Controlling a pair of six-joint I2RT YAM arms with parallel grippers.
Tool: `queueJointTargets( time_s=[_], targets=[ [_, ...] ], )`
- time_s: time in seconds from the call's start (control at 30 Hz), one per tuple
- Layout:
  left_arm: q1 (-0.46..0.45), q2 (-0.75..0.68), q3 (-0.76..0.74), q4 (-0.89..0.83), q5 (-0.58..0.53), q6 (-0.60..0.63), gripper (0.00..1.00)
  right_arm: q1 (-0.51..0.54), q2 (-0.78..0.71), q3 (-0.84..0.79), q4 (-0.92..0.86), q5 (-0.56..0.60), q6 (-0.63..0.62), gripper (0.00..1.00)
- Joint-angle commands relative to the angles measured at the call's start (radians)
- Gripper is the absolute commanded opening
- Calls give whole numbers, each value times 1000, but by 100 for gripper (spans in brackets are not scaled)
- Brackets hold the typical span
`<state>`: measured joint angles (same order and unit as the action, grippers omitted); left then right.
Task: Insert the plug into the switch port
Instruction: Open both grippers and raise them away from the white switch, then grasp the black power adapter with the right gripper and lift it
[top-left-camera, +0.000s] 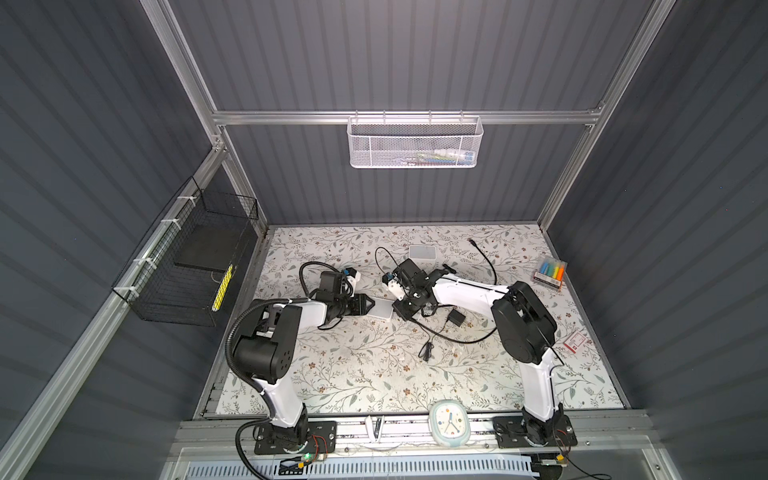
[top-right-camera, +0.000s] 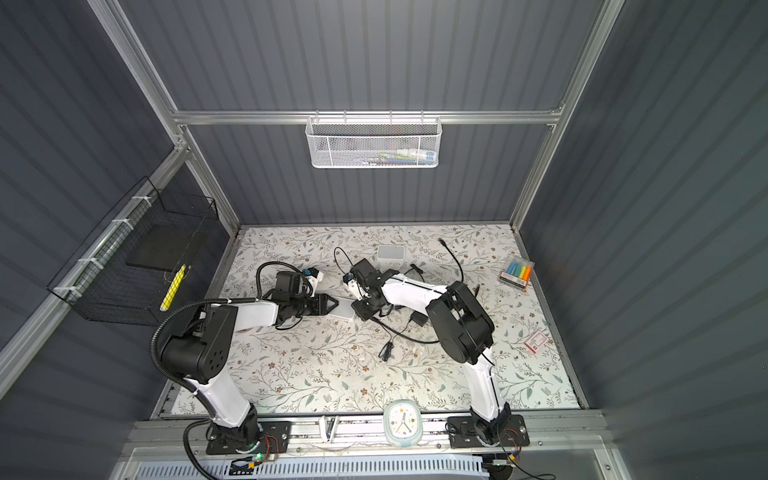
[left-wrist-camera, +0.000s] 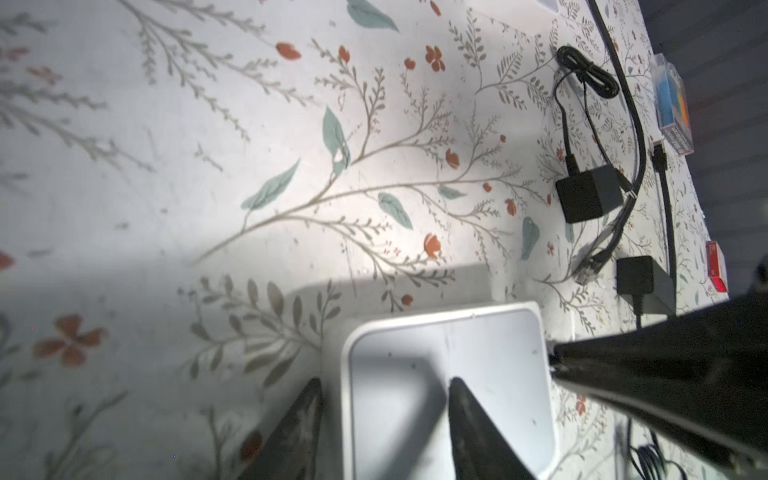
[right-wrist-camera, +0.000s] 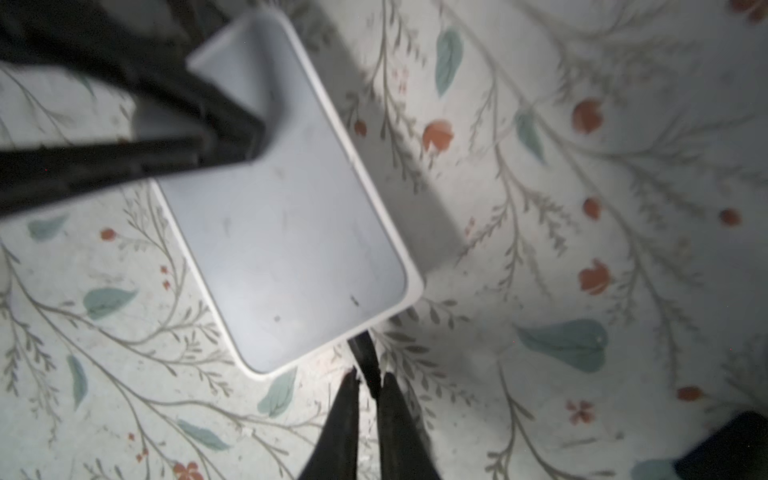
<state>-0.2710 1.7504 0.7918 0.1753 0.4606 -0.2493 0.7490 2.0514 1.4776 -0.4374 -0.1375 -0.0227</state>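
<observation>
plug (right-wrist-camera: 365, 357) at switch (right-wrist-camera: 291, 228) edge, tail between right jaws' tips

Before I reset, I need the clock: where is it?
In both top views, the clock sits on the front rail, right of centre, beside the right arm's base.

**Fig. — The table I work at, and its load**

My work table (top-left-camera: 332, 374), covered in a floral print, carries a white switch (top-left-camera: 381, 309) near its middle. A second white box (top-left-camera: 422, 252) lies toward the far edge. A black adapter (top-left-camera: 456, 319) and a bundled black cable (top-left-camera: 427, 351) lie right of the switch. A marker pack (top-left-camera: 549, 272) and a red-and-white card (top-left-camera: 575, 343) lie near the right edge.
</observation>
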Motion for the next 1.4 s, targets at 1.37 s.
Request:
queueJointTargets(
  time_s=[1.37],
  targets=[
    [108,-585,22,-282,-376,22,78,-177,-309,-466,-6,104,810,38]
  ],
)
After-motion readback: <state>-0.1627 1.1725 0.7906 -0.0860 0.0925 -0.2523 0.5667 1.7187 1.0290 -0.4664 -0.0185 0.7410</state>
